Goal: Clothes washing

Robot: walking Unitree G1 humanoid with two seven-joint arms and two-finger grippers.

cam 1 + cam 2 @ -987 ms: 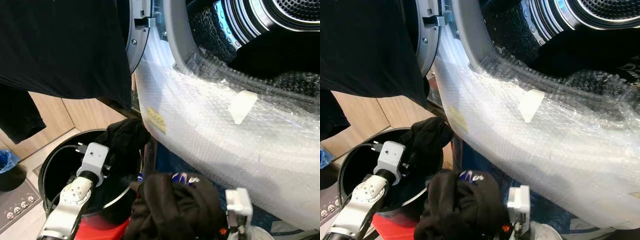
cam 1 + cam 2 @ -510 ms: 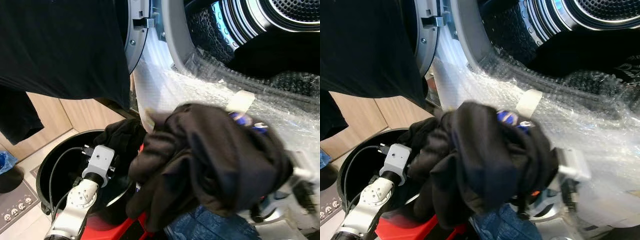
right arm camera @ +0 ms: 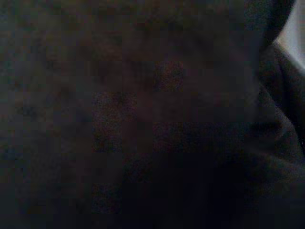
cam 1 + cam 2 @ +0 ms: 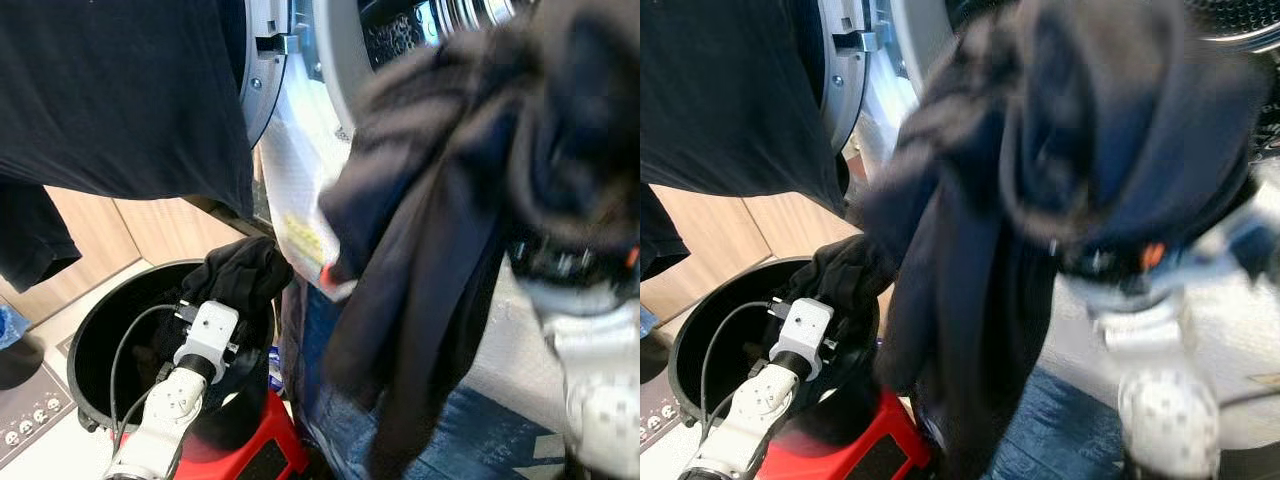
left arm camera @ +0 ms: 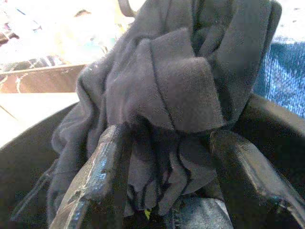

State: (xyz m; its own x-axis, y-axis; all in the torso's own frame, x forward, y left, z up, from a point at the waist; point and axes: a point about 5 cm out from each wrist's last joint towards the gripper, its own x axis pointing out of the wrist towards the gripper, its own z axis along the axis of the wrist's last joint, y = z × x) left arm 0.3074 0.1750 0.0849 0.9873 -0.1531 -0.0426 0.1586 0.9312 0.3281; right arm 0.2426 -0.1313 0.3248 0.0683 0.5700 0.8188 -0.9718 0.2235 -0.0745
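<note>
One black bin [image 4: 100, 330], one red stool [image 4: 262, 455], one washing machine door [image 4: 262, 60]. Dark garments: one lifted high [image 4: 450, 200], one on the bin's rim [image 4: 245, 275], one hanging [image 4: 120, 90]. Blue denim: one piece [image 4: 480, 445].

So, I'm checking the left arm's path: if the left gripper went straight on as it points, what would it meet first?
Probably the dark garment bunched over the black bin's rim; the left gripper has its fingers open around it already.

Head eyes look down at the bucket [image 4: 100, 330]; wrist cameras sit against cloth.
</note>
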